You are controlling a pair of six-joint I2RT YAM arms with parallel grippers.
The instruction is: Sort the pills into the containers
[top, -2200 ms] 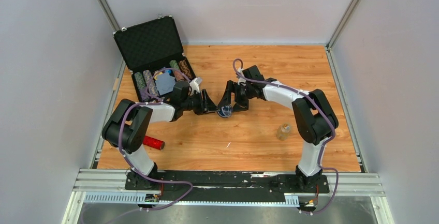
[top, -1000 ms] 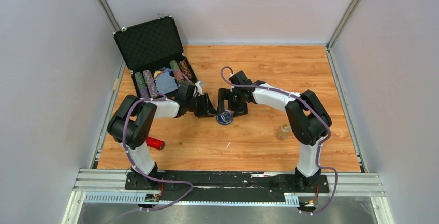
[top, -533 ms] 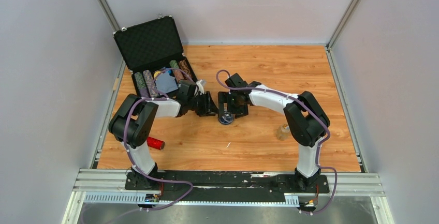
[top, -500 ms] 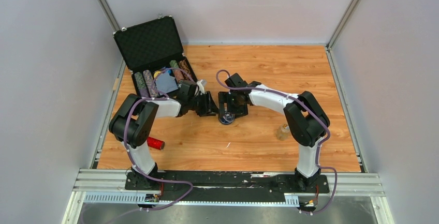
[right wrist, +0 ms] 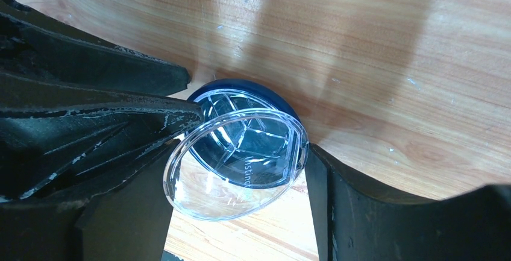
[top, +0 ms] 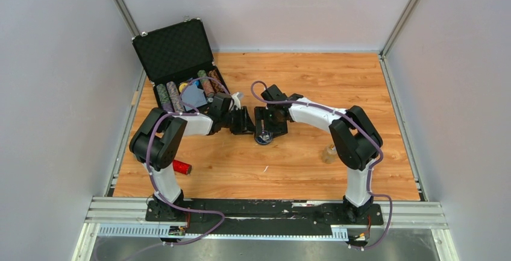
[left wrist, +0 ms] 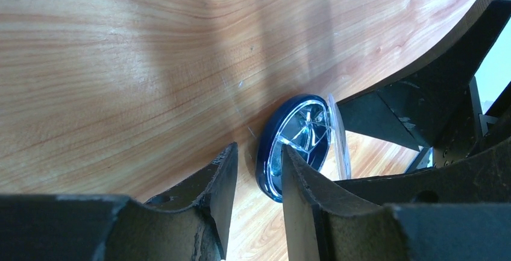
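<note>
At the middle of the surface lies the round pill dish, pale dividers over a dark blue floor. Its clear lid tilts up, clamped in the right gripper's jaws. The left gripper's jaws stand slightly apart at the rim. At 10 o'clock, the poker-chip case holds chip rows.

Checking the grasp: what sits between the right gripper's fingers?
In the right wrist view, the clear lid, raised over the dish, spans the gap between the fingers; firm contact can't be told.

From above, the right gripper is covering part of the dish, so you are not seeing all its compartments there. In your left wrist view, the left gripper is hiding its near rim.
</note>
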